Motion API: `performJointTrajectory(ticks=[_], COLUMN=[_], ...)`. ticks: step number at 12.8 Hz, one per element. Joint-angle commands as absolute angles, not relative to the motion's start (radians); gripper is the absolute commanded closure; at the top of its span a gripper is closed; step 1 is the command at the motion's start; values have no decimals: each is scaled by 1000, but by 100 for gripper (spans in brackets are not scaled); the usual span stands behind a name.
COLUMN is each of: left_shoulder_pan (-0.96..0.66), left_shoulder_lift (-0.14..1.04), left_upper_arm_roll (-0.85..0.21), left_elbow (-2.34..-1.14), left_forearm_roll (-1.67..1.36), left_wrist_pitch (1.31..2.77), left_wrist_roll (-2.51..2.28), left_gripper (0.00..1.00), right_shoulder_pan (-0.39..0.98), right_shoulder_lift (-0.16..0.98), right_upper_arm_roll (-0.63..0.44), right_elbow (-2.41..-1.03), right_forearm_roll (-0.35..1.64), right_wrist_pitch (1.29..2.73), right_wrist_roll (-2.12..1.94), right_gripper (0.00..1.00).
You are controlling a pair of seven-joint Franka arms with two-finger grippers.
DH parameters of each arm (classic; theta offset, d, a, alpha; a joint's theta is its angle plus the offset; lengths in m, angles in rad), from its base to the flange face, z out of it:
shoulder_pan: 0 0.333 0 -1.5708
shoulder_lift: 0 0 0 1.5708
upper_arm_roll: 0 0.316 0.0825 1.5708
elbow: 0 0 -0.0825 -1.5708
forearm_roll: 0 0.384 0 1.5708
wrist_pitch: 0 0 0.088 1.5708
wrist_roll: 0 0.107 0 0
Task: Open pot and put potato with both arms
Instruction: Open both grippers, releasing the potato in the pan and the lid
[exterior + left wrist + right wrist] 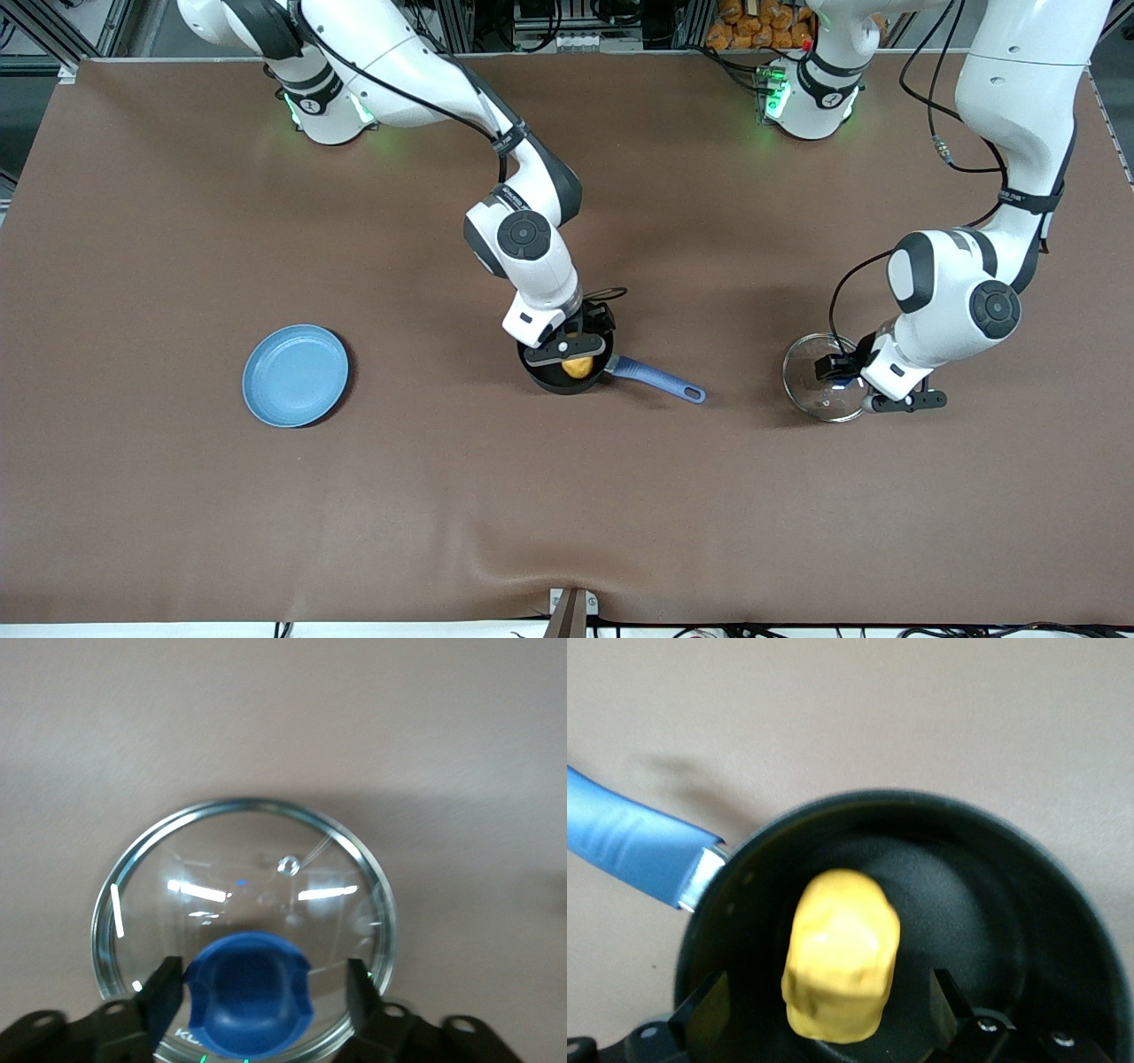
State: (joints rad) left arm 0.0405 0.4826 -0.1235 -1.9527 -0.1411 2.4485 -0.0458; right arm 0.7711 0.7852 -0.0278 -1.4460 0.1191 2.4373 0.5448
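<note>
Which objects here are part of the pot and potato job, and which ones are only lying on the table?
Part of the job:
- pot, open
- potato, inside the pot
- glass lid, on the table toward the left arm's end
- right gripper, over the pot
- left gripper, at the lid knob

Just lying about:
- blue plate

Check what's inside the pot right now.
The potato is inside the pot, between the right claw's open fingers. The pot floor under the potato is hidden. The lid sits on the table at the left claw.

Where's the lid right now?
The glass lid lies on the table toward the left arm's end, apart from the pot, with the open left gripper around its blue knob.
</note>
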Motion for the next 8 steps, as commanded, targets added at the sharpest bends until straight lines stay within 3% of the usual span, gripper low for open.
performJointTrajectory(ticks=[1, 4, 8], left_shoulder_pan=[45, 44, 43], left_shoulder_lift=[390, 330, 233], left_upper_arm_roll=[-158, -170, -170], left_elbow=[-1881, -1757, -1720], left_forearm_roll=[-172, -167, -152], left_wrist_pitch=[2331, 2134, 2027], left_wrist_roll=[-87, -139, -149], left_gripper=[0, 0, 0], right_shoulder_pan=[737, 655, 539], right_shoulder_lift=[750, 631, 487], right_upper_arm_roll=[-29, -34, -95], right_elbow=[-1392, -1384, -1385], right_forearm_roll=[112, 109, 107], right_wrist_pitch=[2328, 2173, 1945], right_wrist_roll=[558, 546, 549], right_gripper=[0, 0, 0])
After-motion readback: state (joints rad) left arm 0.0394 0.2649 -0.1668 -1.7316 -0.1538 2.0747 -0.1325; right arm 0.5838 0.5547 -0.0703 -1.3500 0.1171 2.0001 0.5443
